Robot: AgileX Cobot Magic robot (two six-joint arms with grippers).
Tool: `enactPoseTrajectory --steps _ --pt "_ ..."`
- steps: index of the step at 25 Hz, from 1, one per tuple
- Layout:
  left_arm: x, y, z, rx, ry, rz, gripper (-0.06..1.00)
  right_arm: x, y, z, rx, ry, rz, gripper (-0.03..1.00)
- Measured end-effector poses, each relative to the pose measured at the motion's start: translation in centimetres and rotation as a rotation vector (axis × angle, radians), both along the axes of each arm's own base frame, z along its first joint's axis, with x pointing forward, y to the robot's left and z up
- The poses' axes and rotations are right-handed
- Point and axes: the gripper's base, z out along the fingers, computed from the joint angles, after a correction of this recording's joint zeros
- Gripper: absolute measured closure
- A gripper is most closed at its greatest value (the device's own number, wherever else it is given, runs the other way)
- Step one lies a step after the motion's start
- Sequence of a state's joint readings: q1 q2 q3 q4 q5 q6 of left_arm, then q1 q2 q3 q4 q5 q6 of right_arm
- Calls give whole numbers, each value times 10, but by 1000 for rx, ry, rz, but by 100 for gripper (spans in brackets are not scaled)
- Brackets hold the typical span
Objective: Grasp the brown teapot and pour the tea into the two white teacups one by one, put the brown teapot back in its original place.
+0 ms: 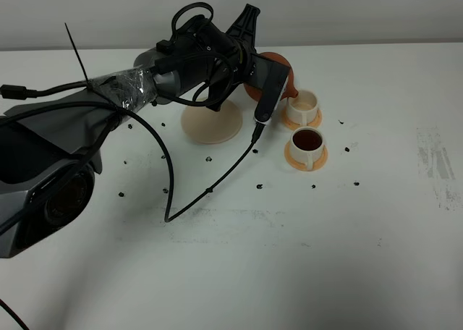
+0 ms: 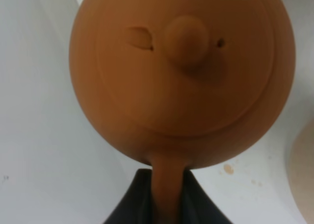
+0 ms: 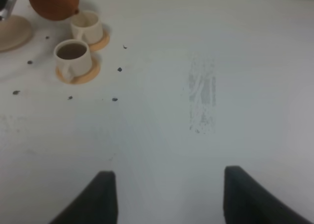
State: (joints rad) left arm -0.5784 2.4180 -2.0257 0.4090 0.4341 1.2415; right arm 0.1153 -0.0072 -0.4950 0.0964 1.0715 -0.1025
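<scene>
Pouring into the far cup (image 1: 304,103), the left gripper (image 2: 166,199) pinches the teapot (image 2: 181,71) by its handle, spout tipped over that cup. The near cup (image 1: 308,143) looks full; next, level the teapot and set it on the round beige stand. The right gripper (image 3: 169,194) gapes, empty.

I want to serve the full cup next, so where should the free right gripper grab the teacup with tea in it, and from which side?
Probably pinch the filled teacup across its straight cylindrical wall, coming in level from the robot's right: the tilted brown teapot and the second teacup crowd its far-left side. It stands upright holding tea, so keep it level.
</scene>
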Motion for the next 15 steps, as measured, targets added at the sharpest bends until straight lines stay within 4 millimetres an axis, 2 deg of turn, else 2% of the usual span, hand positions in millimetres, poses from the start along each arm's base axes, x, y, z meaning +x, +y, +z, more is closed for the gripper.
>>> enactPoseTrajectory --steps 15 --pt "2 -8 6 22 -107 -76 82 0 0 0 0 0 0 47"
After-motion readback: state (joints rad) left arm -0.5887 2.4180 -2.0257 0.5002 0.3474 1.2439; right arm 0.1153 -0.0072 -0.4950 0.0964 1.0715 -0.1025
